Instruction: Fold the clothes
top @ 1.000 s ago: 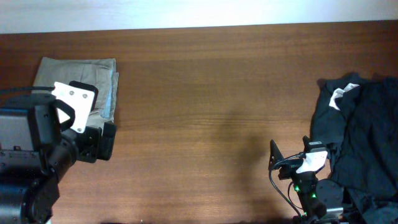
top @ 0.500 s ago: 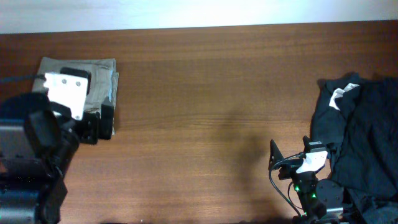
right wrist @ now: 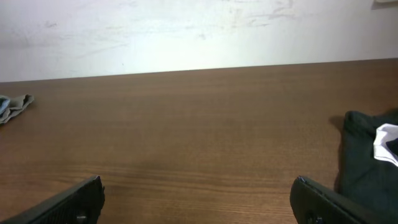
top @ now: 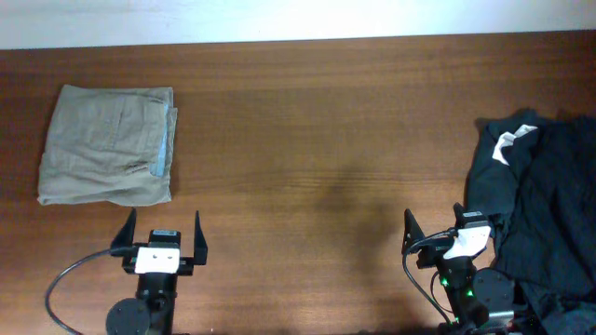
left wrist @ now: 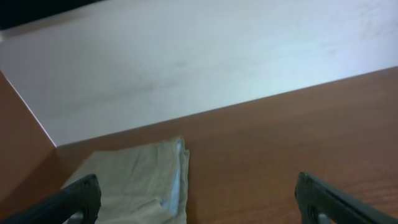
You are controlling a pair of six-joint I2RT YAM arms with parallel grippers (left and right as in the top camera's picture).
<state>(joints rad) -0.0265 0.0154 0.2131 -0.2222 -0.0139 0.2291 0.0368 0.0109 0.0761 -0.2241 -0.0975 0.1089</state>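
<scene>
The khaki shorts (top: 107,146) lie folded into a flat rectangle at the far left of the table, with light blue lining showing along the right edge. They also show in the left wrist view (left wrist: 137,183) and as a sliver in the right wrist view (right wrist: 12,104). My left gripper (top: 160,244) is open and empty near the front edge, apart from the shorts; it also shows in the left wrist view (left wrist: 199,202). My right gripper (top: 438,237) is open and empty at the front right; it also shows in the right wrist view (right wrist: 199,199).
A heap of black garments (top: 545,200) with a white label (top: 507,144) lies at the right edge, close to my right gripper; it also shows in the right wrist view (right wrist: 367,162). The brown wooden table (top: 317,140) ends at a white wall behind.
My left arm has pulled back from above the shorts to the front edge, leaving the folded shorts uncovered. The right arm has not moved.
</scene>
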